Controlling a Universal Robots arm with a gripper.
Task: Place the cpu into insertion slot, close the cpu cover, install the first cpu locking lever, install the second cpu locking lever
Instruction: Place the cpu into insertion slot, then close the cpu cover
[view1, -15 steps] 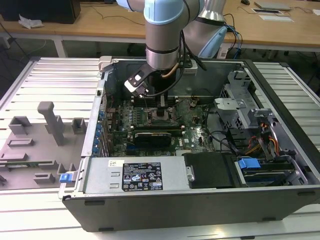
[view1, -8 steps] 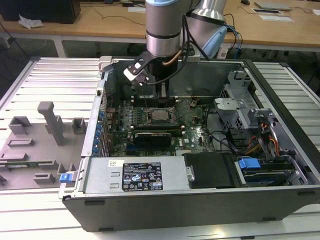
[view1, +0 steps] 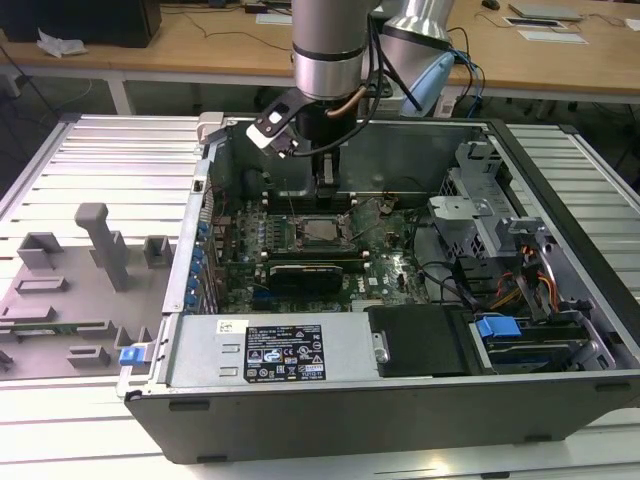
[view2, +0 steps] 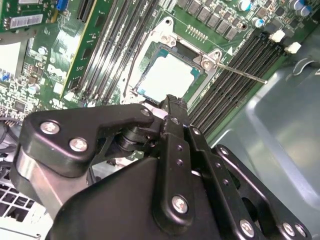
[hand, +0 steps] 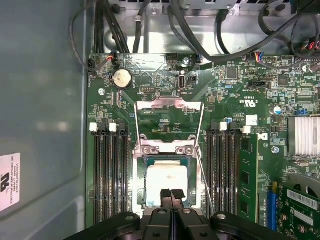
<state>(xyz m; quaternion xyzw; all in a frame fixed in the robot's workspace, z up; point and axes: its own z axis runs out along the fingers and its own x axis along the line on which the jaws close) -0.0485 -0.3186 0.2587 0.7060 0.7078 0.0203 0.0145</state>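
Already seated in the dark-framed square insertion slot (hand: 140, 175), lower centre of frame: small flat silvery-grey metal cpu (hand: 167, 181). Seems light, stiff, fragile; best gripped by opposite edges. Black claw (hand: 171, 194) closed, empty, above its edge; thin silvery cpu cover (hand: 170, 106) flipped open.

The tool (hand: 171, 193) hides one edge of the cpu (hand: 167, 177).

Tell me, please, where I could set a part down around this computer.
Bare slatted table lies beyond the grey fixture tray and at the exterior view's right of the case. Inside, memory slots, cables and the tool crowd the insertion slot.
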